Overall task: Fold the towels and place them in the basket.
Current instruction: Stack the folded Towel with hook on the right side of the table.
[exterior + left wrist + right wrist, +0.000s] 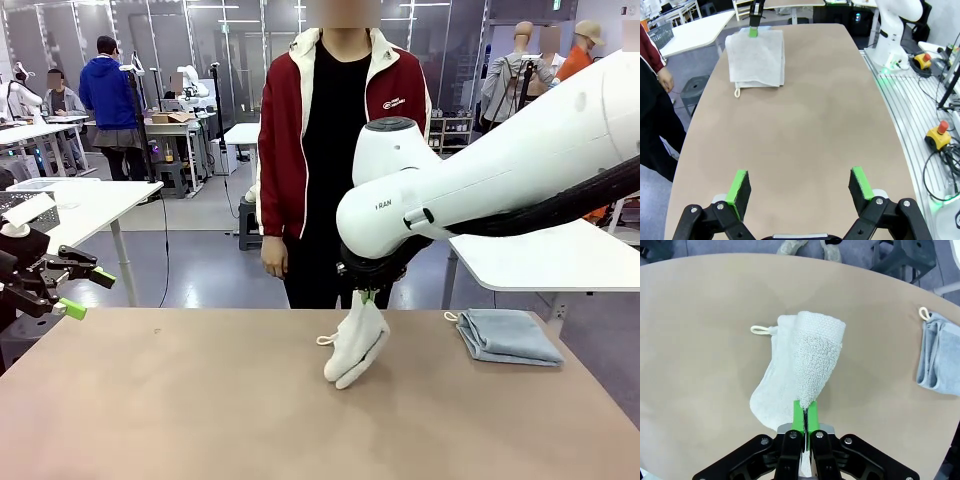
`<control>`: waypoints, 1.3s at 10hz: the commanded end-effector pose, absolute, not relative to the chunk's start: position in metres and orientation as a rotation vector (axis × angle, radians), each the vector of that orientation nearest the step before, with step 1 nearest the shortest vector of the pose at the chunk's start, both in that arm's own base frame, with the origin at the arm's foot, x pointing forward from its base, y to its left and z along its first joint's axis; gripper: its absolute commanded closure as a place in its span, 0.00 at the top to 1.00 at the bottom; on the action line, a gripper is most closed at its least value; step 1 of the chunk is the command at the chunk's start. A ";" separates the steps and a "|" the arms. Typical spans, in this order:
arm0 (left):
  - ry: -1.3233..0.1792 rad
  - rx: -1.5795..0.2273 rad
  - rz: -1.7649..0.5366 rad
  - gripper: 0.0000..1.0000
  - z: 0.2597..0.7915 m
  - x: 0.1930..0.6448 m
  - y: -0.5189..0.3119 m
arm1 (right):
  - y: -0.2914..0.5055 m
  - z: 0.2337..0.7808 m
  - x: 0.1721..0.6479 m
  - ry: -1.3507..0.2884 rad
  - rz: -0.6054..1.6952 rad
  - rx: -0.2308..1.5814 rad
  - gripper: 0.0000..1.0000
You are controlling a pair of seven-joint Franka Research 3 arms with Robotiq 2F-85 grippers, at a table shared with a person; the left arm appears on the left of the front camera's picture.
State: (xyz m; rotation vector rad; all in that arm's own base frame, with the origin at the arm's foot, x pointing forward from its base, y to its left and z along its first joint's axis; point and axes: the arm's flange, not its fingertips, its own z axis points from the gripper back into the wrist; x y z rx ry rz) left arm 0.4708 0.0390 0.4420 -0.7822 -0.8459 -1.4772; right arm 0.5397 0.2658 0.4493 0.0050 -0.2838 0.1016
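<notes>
The cream-white towel (pixel 356 343) hangs folded from my right gripper (pixel 364 297), which is shut on its top edge over the table's middle; the towel's lower end touches the tabletop. In the right wrist view the green pads (pixel 799 416) pinch the towel (pixel 807 352), its loop to the left. The pale blue towel (pixel 507 336) lies folded at the table's right edge, also seen as the blue towel (pixel 939 360). My left gripper (pixel 72 288) is open beside the table's left end, holding nothing; its fingers (pixel 738 187) stand wide apart. The dark grey mesh basket (pixel 661 35) stands on a white side table.
A person in a red jacket (pixel 290 150) stands at the far edge, one hand (pixel 665 79) hanging by the table. The brown tabletop (pixel 200 400) has free room at left and front. Cables and a red stop button (pixel 941 127) lie beside the table.
</notes>
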 end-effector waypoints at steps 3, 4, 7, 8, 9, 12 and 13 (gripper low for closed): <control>-0.849 -0.781 -1.478 1.00 0.443 0.470 0.039 | 0.266 0.449 0.540 -0.284 0.102 0.005 0.00; -0.849 -0.781 -1.478 1.00 0.443 0.470 0.039 | 0.266 0.449 0.540 -0.284 0.102 0.005 0.00; -0.849 -0.781 -1.478 1.00 0.443 0.470 0.039 | 0.266 0.449 0.540 -0.284 0.102 0.005 0.00; -0.849 -0.781 -1.478 1.00 0.443 0.470 0.039 | 0.267 0.449 0.539 -0.279 0.118 0.004 0.03; -0.849 -0.781 -1.478 1.00 0.443 0.470 0.039 | 0.255 0.453 0.547 -0.275 0.089 -0.009 0.03; -0.849 -0.781 -1.478 1.00 0.443 0.470 0.039 | 0.189 0.475 0.566 -0.285 0.066 0.015 0.03; -0.849 -0.781 -1.478 1.00 0.443 0.470 0.039 | 0.166 0.478 0.570 -0.277 0.059 0.019 0.03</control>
